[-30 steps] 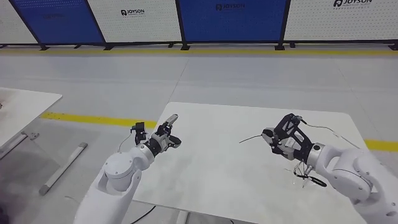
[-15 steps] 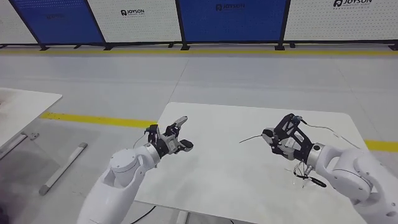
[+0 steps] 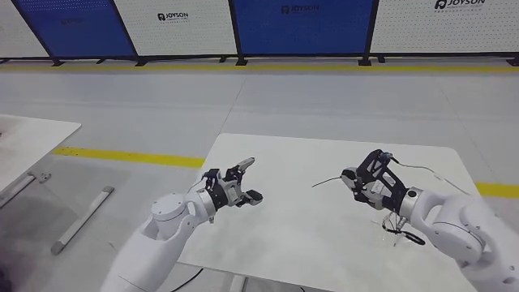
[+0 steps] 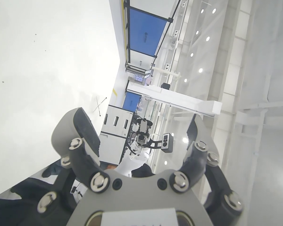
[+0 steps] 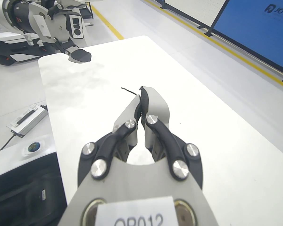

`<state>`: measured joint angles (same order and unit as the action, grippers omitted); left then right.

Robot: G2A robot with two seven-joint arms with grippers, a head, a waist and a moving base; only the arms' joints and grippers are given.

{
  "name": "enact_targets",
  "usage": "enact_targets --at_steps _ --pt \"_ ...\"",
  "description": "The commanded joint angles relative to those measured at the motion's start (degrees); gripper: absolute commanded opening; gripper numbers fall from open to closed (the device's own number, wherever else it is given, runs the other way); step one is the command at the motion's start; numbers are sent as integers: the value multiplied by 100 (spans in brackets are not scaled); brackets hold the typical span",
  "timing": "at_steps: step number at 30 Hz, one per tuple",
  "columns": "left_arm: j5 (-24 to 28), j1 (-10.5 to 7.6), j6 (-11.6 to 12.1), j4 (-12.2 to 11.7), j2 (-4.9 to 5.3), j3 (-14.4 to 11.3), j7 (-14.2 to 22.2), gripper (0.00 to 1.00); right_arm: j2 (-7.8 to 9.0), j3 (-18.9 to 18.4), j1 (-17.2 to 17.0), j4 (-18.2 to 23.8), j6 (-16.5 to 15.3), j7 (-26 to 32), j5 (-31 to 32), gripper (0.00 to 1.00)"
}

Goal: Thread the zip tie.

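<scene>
We see the right pincer (image 5: pixel 141 96) clamped on a zip tie (image 5: pixel 128 90) (thin, black); the left pincer (image 3: pixel 251 180) gapes above the table (image 3: pixel 300 235).

The white table (image 3: pixel 292 219) bears what look like two crossed zip ties (image 3: pixel 396 231), right side.

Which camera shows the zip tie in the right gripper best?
Top view: a long stretch of the zip tie leaves the shut right gripper. The right wrist view catches its tip past the pads. In the left wrist view that gripper is far off, the tie too thin to see.
</scene>
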<state>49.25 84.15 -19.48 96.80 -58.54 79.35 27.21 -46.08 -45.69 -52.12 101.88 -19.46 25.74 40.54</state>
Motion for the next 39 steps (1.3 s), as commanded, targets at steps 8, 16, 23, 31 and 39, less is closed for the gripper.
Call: enact_targets --at_steps 8,16,23,31,39 --pt "1221 -463 0 -124 341 -998 206 100 -75 446 210 130 -2 -130 854 0" --pt "1715 -774 0 -231 529 -1418 4 100 -89 481 240 74 -2 -191 840 0" --pt "1715 -774 0 -231 529 -1418 4 100 -89 481 240 74 -2 -191 840 0" --pt "1715 -774 0 -231 529 -1418 4 100 -89 481 240 74 -2 -191 840 0" --pt "1715 -774 0 -231 529 -1418 4 100 -95 549 235 165 -2 -857 1809 0"
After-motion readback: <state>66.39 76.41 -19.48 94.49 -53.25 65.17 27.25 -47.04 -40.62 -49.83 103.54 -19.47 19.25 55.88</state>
